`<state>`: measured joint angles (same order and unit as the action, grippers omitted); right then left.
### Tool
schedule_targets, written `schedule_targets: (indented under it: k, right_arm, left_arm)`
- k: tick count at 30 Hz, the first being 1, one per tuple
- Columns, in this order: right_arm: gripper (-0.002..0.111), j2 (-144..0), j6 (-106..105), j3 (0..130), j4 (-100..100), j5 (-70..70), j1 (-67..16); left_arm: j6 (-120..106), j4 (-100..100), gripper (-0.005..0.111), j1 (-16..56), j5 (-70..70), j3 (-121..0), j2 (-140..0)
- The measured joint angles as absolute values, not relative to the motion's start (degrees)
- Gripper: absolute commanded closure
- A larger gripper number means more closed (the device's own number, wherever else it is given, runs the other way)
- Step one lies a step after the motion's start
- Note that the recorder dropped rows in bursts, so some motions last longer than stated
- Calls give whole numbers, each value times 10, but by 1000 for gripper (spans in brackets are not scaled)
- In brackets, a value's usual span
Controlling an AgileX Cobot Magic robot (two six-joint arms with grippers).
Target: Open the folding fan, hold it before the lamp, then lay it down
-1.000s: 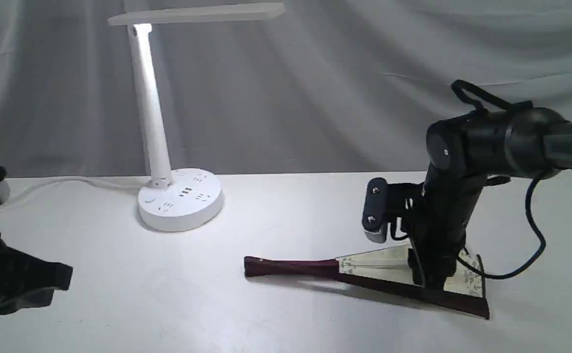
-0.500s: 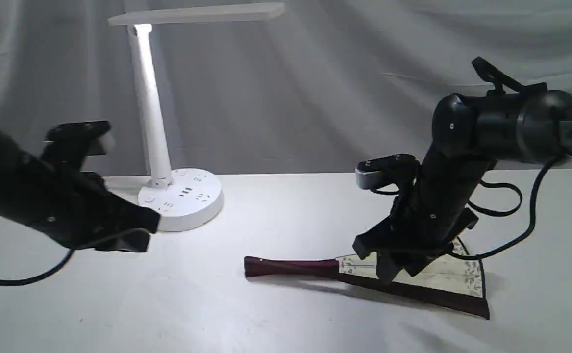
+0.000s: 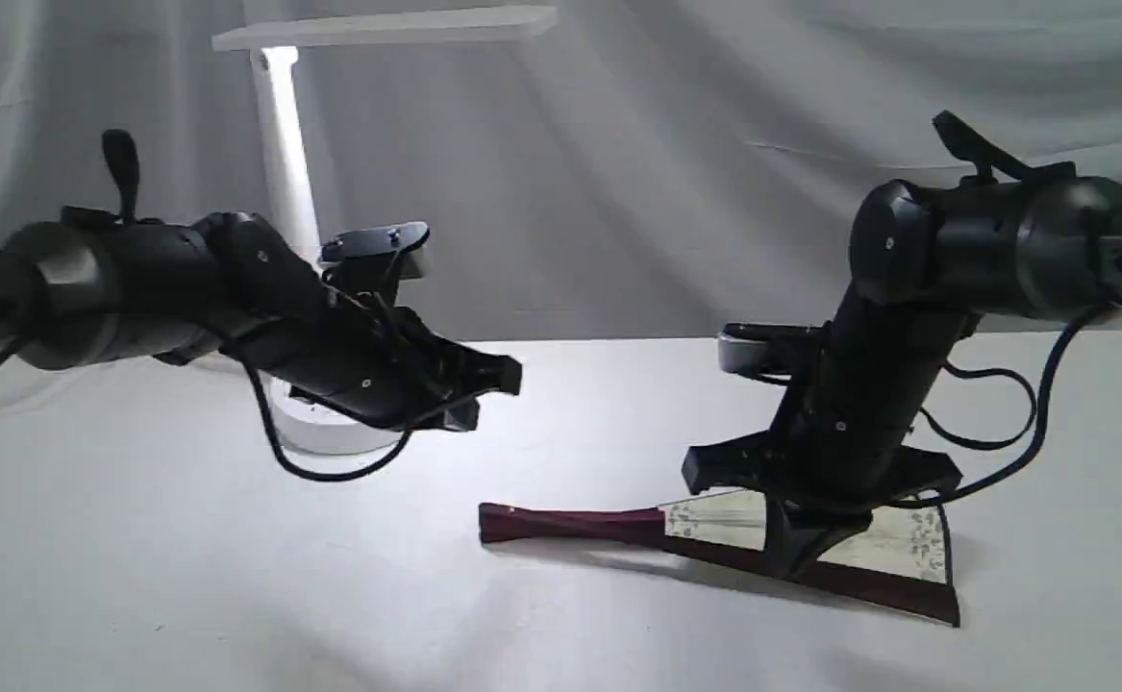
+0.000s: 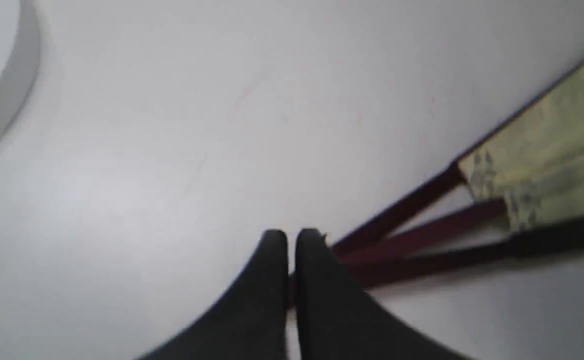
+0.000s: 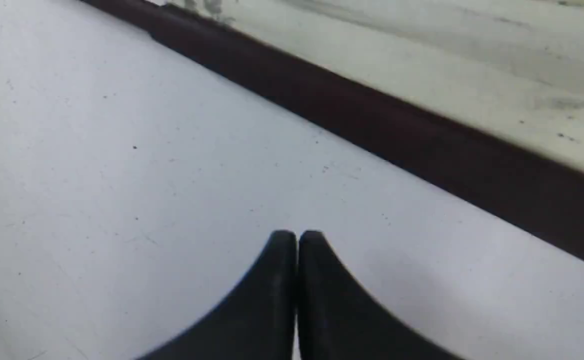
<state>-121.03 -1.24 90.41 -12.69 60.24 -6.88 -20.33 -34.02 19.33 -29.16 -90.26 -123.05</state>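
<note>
The folding fan (image 3: 580, 526) lies partly spread on the white table, with maroon ribs and a cream leaf (image 3: 907, 550). My right gripper (image 3: 799, 565) points down at its front guard, shut and holding nothing. In the right wrist view the right gripper (image 5: 297, 239) is just off the maroon guard (image 5: 372, 125). My left gripper (image 3: 495, 377) hovers shut and empty, up and to the left of the fan's pivot end. The left wrist view shows the left gripper (image 4: 292, 239) close to the ribs (image 4: 412, 235). The lamp (image 3: 282, 144) is lit behind the left arm.
The lamp's round base (image 3: 303, 437) is mostly hidden by my left arm; its edge (image 4: 1, 95) appears in the left wrist view. The light bar (image 3: 387, 24) hangs high at the back. Grey cloth covers the rear. Black cables loop from both arms.
My left arm has swung in from the far left toward the middle, above the table. The right gripper has turned, tilted and shut over the fan. The fan has not moved.
</note>
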Motion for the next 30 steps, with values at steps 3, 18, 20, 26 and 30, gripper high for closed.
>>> schedule_targets:
  k: [3,18,20,26,30]
  right_arm:
    - [108,-1209,0,891,-127,593,-68]
    - [108,-1209,30,835,-125,464,-56]
    - [108,-1209,34,835,-118,450,-56]
    - [108,-1209,69,835,-85,412,-47]
    - [108,-1214,79,835,-78,411,-23]
  left_arm:
    - [-202,-390,107,198,-253,-912,-1254]
    - [-202,-424,107,214,-165,-913,-1319]
    - [-202,-424,107,214,-168,-913,-1323]
    - [-205,-424,107,218,-170,-913,-1323]
    - [-208,-426,107,219,-170,-913,-1323]
